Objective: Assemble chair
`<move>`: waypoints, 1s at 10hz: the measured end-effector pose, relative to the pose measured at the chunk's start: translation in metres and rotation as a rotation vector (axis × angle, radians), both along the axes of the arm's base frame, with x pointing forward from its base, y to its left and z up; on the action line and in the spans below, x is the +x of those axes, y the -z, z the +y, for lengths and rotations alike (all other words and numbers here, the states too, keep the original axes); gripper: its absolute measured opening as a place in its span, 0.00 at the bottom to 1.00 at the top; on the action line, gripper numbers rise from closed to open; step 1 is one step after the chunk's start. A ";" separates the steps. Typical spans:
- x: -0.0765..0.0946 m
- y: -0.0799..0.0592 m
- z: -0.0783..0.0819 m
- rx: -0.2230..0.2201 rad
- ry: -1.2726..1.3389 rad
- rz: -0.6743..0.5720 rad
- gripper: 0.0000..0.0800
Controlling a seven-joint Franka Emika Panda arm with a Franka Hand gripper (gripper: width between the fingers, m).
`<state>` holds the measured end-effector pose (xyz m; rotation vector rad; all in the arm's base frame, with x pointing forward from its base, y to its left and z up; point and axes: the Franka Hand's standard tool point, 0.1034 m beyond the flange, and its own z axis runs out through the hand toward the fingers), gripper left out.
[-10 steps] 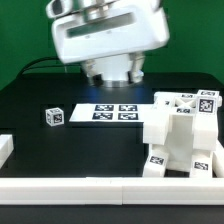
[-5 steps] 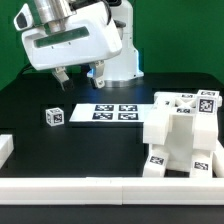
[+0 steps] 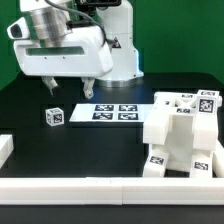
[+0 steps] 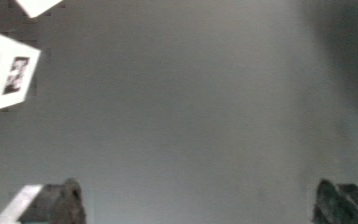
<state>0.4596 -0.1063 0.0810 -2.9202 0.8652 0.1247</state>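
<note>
Exterior view: our gripper point(image 3: 71, 91) hangs empty with jaws spread wide, just above the small tagged block point(image 3: 54, 116) on the exterior view's left. We read that as lining up a pick. The joined chair body point(image 3: 182, 135) sits well apart on the right, beside the marker board point(image 3: 114, 112). In the wrist view the block point(image 4: 5, 68) lies at the upper left, not between the fingertips point(image 4: 51, 203), so we need to shift before descending.

The arm point(image 3: 112, 40) reaches down from above, its wrist bent so the gripper point(image 3: 71, 89) points downward. The jaws stand wide apart with nothing between them, both fingertips point(image 4: 51, 203) hanging in the air.
</note>
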 end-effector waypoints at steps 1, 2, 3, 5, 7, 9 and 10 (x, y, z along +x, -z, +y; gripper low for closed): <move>-0.001 0.001 0.004 0.008 -0.007 0.003 0.81; -0.001 0.001 0.002 0.007 -0.005 0.004 0.81; -0.002 0.001 0.002 0.007 -0.005 0.005 0.81; -0.010 0.010 -0.006 0.007 -0.113 0.016 0.81; -0.021 0.014 -0.023 0.017 -0.221 0.011 0.81; -0.029 0.018 -0.025 0.009 -0.222 0.013 0.81; -0.028 0.018 -0.026 0.008 -0.225 0.012 0.81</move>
